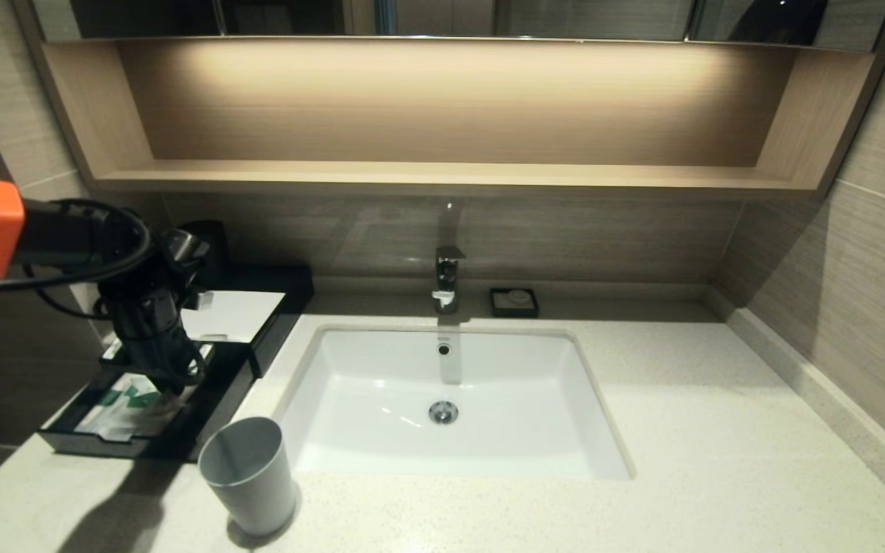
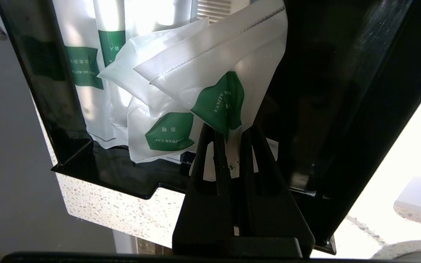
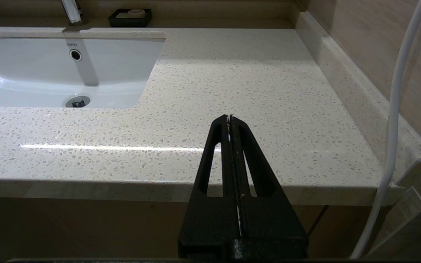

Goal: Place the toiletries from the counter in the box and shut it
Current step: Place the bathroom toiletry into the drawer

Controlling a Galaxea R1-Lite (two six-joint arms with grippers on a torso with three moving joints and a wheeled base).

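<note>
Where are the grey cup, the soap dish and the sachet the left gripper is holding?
grey cup (image 1: 249, 475): head view, side wall.
soap dish (image 1: 514, 302): head view, black rim.
vanity kit sachet (image 2: 219, 102): left wrist view, green label.
left gripper (image 2: 228, 136): left wrist view, fingertips.

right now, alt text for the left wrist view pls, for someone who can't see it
The left gripper pinches a whitish sachet with a green label over the open black box, above other sachets already lying inside. The box rests on the speckled counter.
</note>
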